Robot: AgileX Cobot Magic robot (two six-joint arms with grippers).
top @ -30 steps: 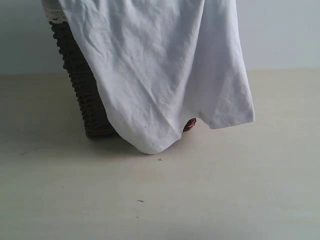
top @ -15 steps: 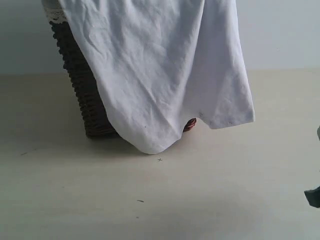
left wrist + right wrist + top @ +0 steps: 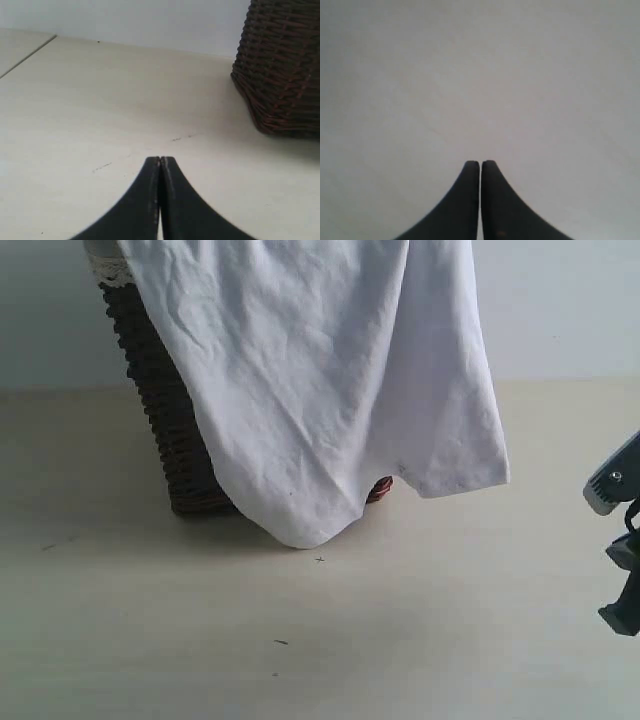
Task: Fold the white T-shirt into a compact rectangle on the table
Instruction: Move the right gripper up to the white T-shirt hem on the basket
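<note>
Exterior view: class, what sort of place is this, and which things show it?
Probably an indoor robot test bench for laundry folding: a white T-shirt hangs over a dark wicker basket on a beige table, a pale wall behind, a robot arm at the right edge.

R gripper: two black fingers pressed tight together, w/ nothing between them. Behind is a plain pale grey surface, too blurry to say what it is.

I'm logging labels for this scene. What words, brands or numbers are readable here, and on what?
None readable. The T-shirt shows only plain white cloth from here, and the basket and table carry no text.
</note>
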